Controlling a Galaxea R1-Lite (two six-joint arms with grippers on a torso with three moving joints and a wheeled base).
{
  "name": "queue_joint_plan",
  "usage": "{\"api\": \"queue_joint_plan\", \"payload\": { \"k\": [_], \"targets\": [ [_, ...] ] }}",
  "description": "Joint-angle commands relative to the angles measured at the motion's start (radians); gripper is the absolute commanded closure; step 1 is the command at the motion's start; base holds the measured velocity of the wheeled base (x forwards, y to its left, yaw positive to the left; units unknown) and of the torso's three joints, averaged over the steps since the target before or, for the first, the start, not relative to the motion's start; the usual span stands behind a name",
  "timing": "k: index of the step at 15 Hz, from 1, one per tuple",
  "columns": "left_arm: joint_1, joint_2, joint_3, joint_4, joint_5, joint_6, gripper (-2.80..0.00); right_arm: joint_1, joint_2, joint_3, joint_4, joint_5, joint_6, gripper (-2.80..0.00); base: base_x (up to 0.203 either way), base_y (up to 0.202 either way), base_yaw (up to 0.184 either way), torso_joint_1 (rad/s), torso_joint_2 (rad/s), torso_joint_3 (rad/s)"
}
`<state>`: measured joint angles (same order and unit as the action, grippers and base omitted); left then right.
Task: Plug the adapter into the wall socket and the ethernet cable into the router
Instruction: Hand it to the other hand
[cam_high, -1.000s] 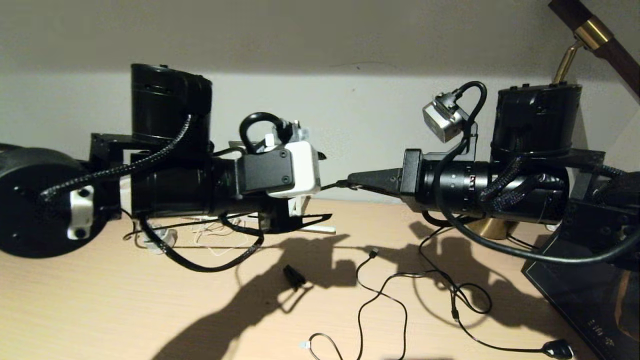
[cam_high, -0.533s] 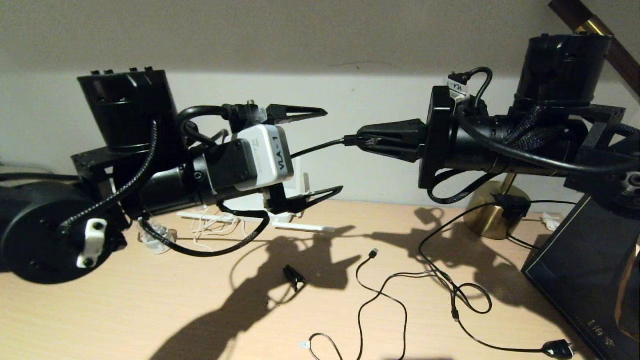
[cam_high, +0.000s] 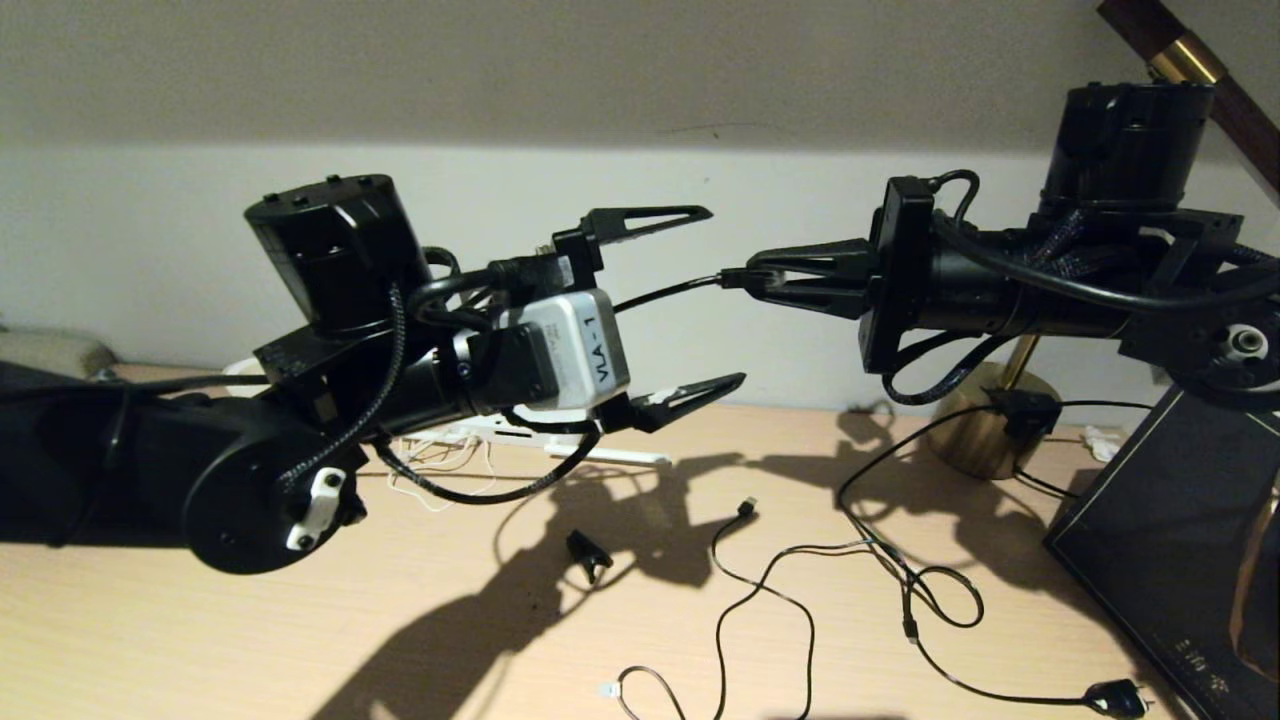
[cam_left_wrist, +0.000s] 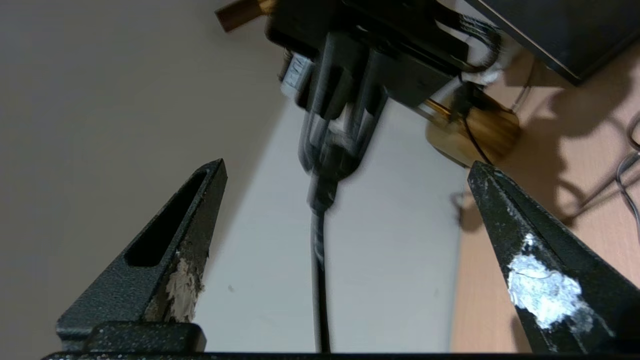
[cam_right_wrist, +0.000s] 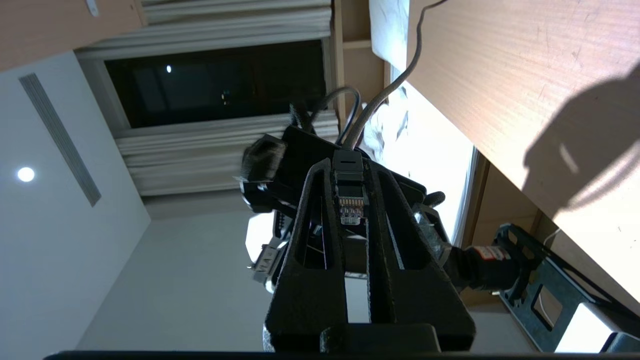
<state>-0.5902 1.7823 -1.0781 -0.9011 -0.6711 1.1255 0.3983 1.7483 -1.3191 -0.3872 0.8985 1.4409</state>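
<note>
My right gripper (cam_high: 752, 277) is raised above the desk and shut on the ethernet cable's clear connector (cam_right_wrist: 349, 206). From there the black ethernet cable (cam_high: 665, 291) runs left into the wide gap of my left gripper (cam_high: 727, 295), which is open. In the left wrist view the cable (cam_left_wrist: 320, 270) passes midway between the fingers (cam_left_wrist: 197, 215), touching neither. My left arm hides most of the router; one white antenna (cam_high: 610, 456) lies on the desk. A thin white cord (cam_high: 430, 468) is tangled beside it. The adapter and the wall socket are out of view.
On the wooden desk (cam_high: 200, 640) lie a small black clip (cam_high: 588, 552), a black USB-tipped cable (cam_high: 745, 508) and a looped lamp cord (cam_high: 940, 595) ending in a black plug (cam_high: 1115, 695). A brass lamp base (cam_high: 985, 440) and a dark panel (cam_high: 1170, 570) stand at right.
My right gripper has lifted the cable end higher and slightly right. My left wrist has rolled over and moved up and right, so its open fingers now straddle the cable.
</note>
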Motion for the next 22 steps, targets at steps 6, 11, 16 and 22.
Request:
{"api": "queue_joint_plan", "payload": {
  "k": [6,11,16,22],
  "targets": [
    [-0.007,0.048,-0.091,-0.032,-0.055,0.007,-2.80,-0.012,0.000,-0.006,-0.001,0.040,0.049,0.00,0.000,0.000,0.000,0.000,0.00,0.000],
    [0.016,0.084,-0.096,-0.083,-0.053,0.047,-2.80,-0.032,-0.006,-0.015,-0.002,0.060,0.081,0.00,0.000,0.000,0.000,0.000,0.00,0.000],
    [0.032,0.081,-0.100,-0.098,-0.050,0.071,-2.80,-0.030,-0.009,-0.014,-0.002,0.074,0.081,0.00,0.000,0.000,0.000,0.000,0.00,0.000],
    [0.044,0.083,-0.098,-0.098,-0.047,0.069,-2.80,-0.030,-0.027,0.001,-0.002,0.072,0.082,0.00,0.000,0.000,0.000,0.000,0.00,0.000]
  ]
}}
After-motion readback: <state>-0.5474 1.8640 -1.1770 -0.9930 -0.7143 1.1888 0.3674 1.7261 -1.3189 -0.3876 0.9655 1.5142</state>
